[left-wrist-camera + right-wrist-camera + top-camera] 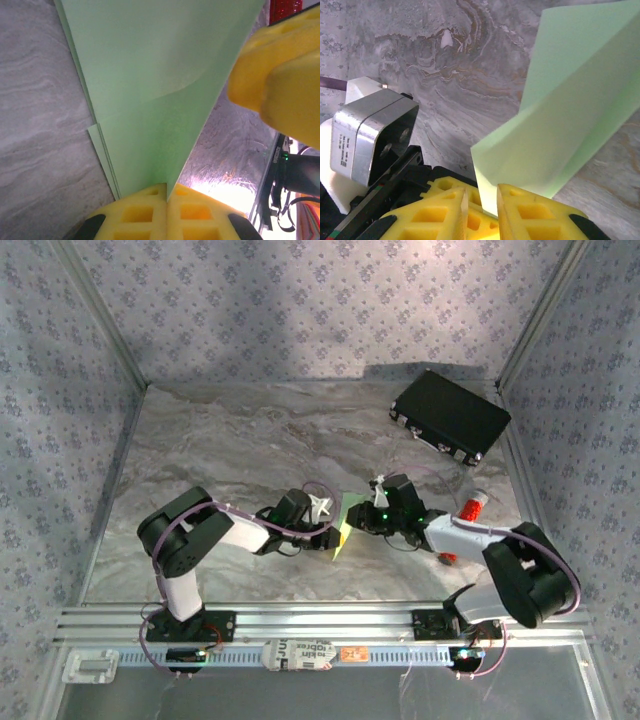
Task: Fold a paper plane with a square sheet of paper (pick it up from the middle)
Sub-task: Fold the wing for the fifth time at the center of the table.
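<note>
Left wrist cam: yellow foam pads of the left gripper (166, 196) sit closest to the lens, pressed together on the bottom edge of the paper sheet (160, 90). Right wrist cam: right gripper (482, 202) pads are closing on a folded corner of the sheet (560, 125), with a gap still between them.

Surface is a grey marble-pattern tabletop (250, 440) with a glossy finish that glares under the sheet. Walls (300, 300) are blue-grey floral wallpaper, with metal posts at the corners. A ribbed aluminium rail (300, 620) along the near edge carries both arm bases.

Sheet location: table centre, standing on edge between the two grippers (343, 525). Can't tell whether its lower tip touches the table.

Around it: a black case (450, 417) lies flat at the far right, well apart from the sheet. A red cylinder (470, 508) stands just beside the right forearm. Nothing sits between the grippers and the sheet.

The paper is pale green, matte and thin, folded into layers with sharp straight creases; layer edges are visible on its left side in the left wrist cam.
</note>
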Controlling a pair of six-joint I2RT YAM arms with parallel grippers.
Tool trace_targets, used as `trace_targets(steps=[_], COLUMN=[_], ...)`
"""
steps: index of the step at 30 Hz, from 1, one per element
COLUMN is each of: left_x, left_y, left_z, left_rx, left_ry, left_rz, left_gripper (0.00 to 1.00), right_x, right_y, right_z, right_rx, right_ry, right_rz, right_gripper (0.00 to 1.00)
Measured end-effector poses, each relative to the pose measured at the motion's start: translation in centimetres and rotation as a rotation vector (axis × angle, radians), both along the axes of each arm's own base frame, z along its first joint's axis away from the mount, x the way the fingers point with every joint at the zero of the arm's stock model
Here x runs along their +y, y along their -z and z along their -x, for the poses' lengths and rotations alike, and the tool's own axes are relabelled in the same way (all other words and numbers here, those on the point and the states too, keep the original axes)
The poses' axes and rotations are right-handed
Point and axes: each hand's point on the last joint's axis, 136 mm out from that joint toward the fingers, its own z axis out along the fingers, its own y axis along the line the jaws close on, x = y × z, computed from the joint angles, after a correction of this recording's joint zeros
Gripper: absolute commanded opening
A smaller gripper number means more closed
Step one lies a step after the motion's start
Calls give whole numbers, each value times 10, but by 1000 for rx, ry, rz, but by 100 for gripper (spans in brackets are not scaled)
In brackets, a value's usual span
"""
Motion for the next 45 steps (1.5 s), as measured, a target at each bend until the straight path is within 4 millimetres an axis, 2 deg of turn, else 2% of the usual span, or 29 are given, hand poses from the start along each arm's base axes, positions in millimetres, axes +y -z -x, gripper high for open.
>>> trace_targets(steps=[17, 25, 34, 45], left_x=[1, 1, 0, 0], left_y=[0, 0, 1, 1], left_z=[3, 3, 3, 3], left_rx=[41, 50, 73, 93], left_ry=[19, 23, 33, 40], left_rz=[20, 18, 17, 25], left_gripper=[0, 0, 0, 0], right_x=[5, 1, 15, 9], right_y=[15, 14, 7, 25], right_z=[-9, -14, -5, -10], right_rx=[31, 32, 23, 59], right_ry=[-2, 20, -40, -17], right_rz=[6, -2, -42, -21], right_gripper=[20, 19, 16, 15])
